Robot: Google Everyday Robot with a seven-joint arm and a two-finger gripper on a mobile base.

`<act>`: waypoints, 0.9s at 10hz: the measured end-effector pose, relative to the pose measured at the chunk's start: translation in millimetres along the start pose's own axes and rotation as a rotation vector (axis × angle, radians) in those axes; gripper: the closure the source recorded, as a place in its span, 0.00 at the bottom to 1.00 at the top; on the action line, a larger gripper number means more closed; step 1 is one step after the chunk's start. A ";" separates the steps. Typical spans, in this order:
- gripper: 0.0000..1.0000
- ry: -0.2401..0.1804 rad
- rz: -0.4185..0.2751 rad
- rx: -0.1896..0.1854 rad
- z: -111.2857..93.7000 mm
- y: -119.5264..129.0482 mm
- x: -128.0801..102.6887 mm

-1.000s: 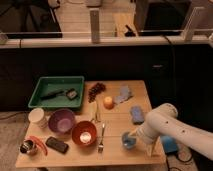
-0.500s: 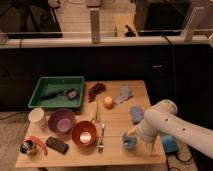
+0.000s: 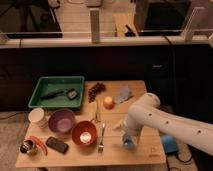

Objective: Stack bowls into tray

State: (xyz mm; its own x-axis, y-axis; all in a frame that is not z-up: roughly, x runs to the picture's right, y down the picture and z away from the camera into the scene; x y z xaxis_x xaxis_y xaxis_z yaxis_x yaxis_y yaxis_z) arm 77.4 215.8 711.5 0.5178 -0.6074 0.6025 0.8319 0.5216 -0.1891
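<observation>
The purple bowl [image 3: 61, 120] and the red-orange bowl [image 3: 84, 133] with a glossy inside sit side by side on the wooden table's front left. The green tray [image 3: 36, 95] stands behind them at the back left and holds a dish brush [image 3: 60, 93]. My white arm [image 3: 165, 122] reaches in from the right. Its gripper [image 3: 125, 136] points down at the front right of the table, right by a small blue cup [image 3: 129, 144] and well to the right of both bowls.
A white paper cup [image 3: 37, 116] stands left of the purple bowl. A fork [image 3: 102, 137], a black device [image 3: 57, 144], a red chili [image 3: 37, 144] and a can [image 3: 27, 147] lie near the front. Grapes [image 3: 96, 90], an orange fruit [image 3: 108, 102] and a blue cloth [image 3: 123, 93] lie mid-table.
My arm has swung a little to the left over the table's right side. The bowls and the tray have not moved.
</observation>
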 end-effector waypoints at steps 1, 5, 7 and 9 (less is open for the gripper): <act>0.20 0.002 -0.029 0.013 -0.6 -15.6 -4.4; 0.20 -0.054 -0.166 0.119 21.3 -68.8 -20.7; 0.20 -0.117 -0.260 0.164 48.4 -81.2 -37.2; 0.20 -0.146 -0.327 0.184 56.0 -88.1 -56.8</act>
State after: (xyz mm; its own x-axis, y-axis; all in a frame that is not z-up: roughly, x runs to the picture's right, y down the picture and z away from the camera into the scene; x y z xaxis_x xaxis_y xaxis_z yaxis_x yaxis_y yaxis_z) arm -36.5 237.8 737.4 0.1866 -0.6747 0.7141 0.8917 0.4213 0.1651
